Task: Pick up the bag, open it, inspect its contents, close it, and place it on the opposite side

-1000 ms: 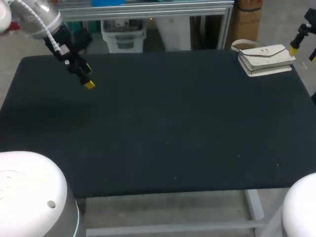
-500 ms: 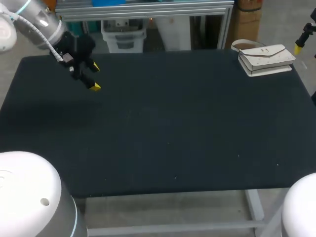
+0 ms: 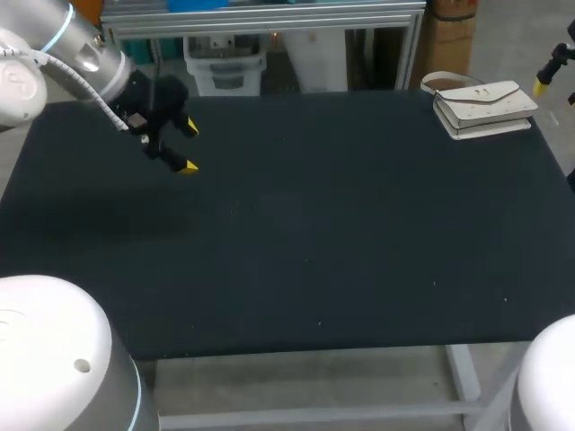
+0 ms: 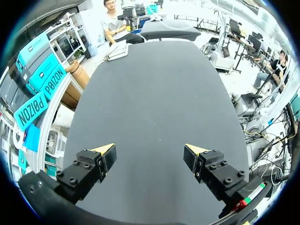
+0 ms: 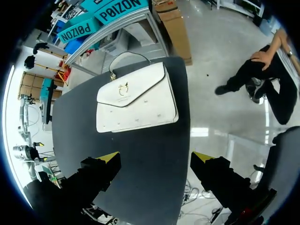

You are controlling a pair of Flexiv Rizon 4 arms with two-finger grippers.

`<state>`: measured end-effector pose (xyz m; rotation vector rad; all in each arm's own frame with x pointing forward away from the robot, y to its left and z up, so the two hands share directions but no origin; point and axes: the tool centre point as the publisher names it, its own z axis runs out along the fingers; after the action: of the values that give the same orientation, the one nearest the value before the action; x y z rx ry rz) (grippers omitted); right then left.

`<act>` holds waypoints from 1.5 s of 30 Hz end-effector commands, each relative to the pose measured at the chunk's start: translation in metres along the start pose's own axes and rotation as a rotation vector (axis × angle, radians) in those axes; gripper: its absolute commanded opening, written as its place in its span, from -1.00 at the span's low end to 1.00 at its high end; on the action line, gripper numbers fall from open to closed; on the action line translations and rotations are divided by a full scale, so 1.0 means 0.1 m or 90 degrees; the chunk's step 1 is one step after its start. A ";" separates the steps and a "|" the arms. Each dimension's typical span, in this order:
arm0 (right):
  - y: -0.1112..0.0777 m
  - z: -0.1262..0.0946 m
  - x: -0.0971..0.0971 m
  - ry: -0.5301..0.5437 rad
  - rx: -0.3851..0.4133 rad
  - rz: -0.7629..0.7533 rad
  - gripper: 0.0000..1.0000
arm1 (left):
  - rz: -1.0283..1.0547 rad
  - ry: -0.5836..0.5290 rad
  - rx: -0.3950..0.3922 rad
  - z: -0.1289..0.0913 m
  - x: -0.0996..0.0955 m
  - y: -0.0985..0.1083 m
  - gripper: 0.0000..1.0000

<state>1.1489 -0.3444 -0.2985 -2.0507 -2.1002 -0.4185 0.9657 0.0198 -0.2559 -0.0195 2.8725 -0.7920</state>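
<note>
A counter (image 3: pixel 296 242) with a dark, matte, near-black top is taking up most of the head view, stretching from side to side. Its pale metal frame (image 3: pixel 463 377) is showing below the near edge, with one upright leg and a crossbar. Soft, even light is falling across the top, and a few tiny pale specks (image 3: pixel 319 324) are dotting it.

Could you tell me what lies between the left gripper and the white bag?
Nothing: only bare table separates left gripper from bag, per head view.
</note>
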 end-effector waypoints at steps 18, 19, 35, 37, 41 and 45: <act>0.67 0.42 -0.18 0.086 0.091 -0.022 0.89 | 0.005 0.017 0.014 0.05 -0.06 -0.01 1.00; 0.69 0.45 -0.19 0.088 0.092 -0.022 0.87 | 0.005 0.017 0.014 0.05 -0.06 -0.01 1.00; 0.90 0.74 -0.17 0.119 0.132 -0.017 0.05 | 0.005 0.017 0.014 0.05 -0.06 -0.01 1.00; 0.91 0.78 -0.15 0.123 0.140 -0.016 0.00 | 0.005 0.017 0.014 0.05 -0.06 -0.01 1.00; 0.89 0.85 -0.12 0.135 0.149 -0.017 -0.15 | 0.005 0.017 0.014 0.05 -0.06 -0.01 1.00; 0.86 0.89 -0.09 0.142 0.156 -0.016 -0.37 | 0.005 0.017 0.014 0.05 -0.06 -0.01 1.00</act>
<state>1.2314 -0.3191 -0.3755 -2.1346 -2.0239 -0.9190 0.9725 0.0170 -0.2574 0.0060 2.8890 -0.8271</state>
